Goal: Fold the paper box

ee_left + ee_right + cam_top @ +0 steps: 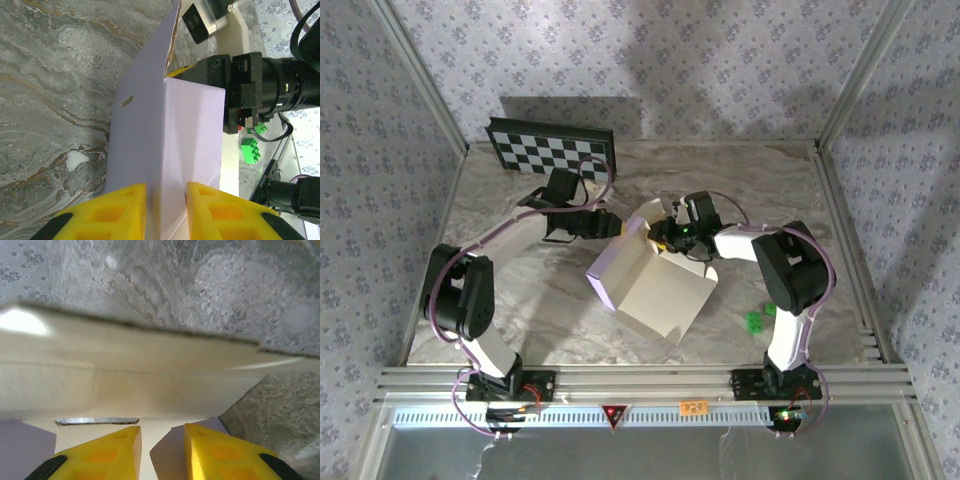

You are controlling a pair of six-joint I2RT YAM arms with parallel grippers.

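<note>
Two arms meet at the paper box (655, 290), which sits in the middle of the tabletop (535, 300). The box is half folded. Its walls stand up and one flap sticks up at the far side. The near corner of the box is close to the near edge of the tabletop. There is a lot of bare room to the left of the box and more in the far right corner. A checkerboard panel (550, 150) stands at the far left edge, well away from the box. Some small green blocks (758, 319) lie near the right edge, next to the right arm. A metal rail (640, 380) runs along the near edge.

The left end effector (612, 226) reaches the box from the far left. In the left wrist view, the left end effector (166, 192) has its yellow fingers (125, 212) only a little apart. A folded wall of the box (170, 130) runs between them, and they pinch it.

The right end effector (665, 238) is at the far side of the box, by the raised flap. In the right wrist view, the right end effector (161, 435) also has its fingers (105, 455) a little apart. A part of the box (150, 375) lies between them. I cannot tell if they squeeze it or just sit around it.
</note>
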